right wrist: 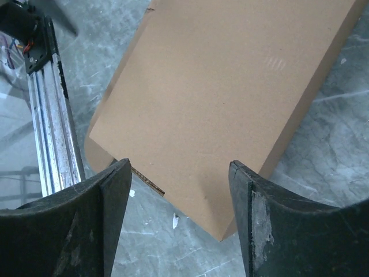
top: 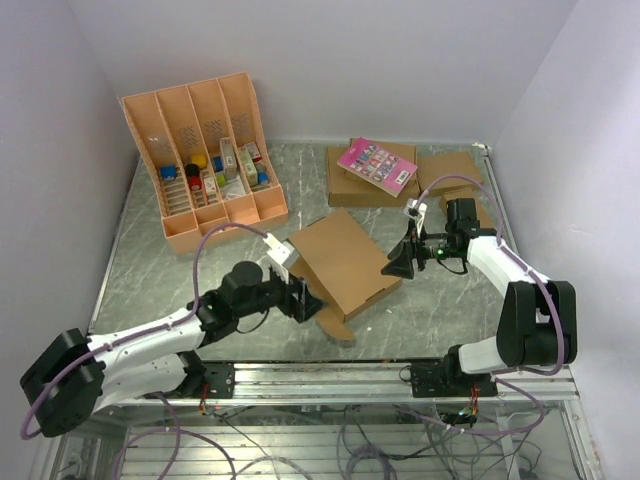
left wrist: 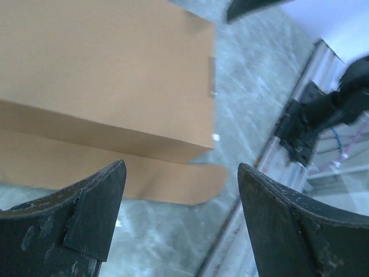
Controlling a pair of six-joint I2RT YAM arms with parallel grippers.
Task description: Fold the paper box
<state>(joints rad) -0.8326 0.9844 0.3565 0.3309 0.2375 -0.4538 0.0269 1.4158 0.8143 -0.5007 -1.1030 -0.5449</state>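
The paper box (top: 345,260) is a flat brown cardboard box in the middle of the table, with a rounded flap (top: 335,322) lying out at its near corner. My left gripper (top: 304,300) is open and empty beside the box's near-left edge; its wrist view shows the box (left wrist: 109,75) and the flap (left wrist: 173,179) just beyond the fingertips. My right gripper (top: 397,266) is open and empty at the box's right corner; its wrist view shows the box top (right wrist: 225,104) between and past the fingers.
An orange-tan compartment tray (top: 205,155) with small items stands at back left. Smaller brown boxes (top: 372,180) lie at back right, one under a pink card (top: 376,165), another (top: 452,172) behind my right arm. A metal rail (top: 340,375) runs along the near edge.
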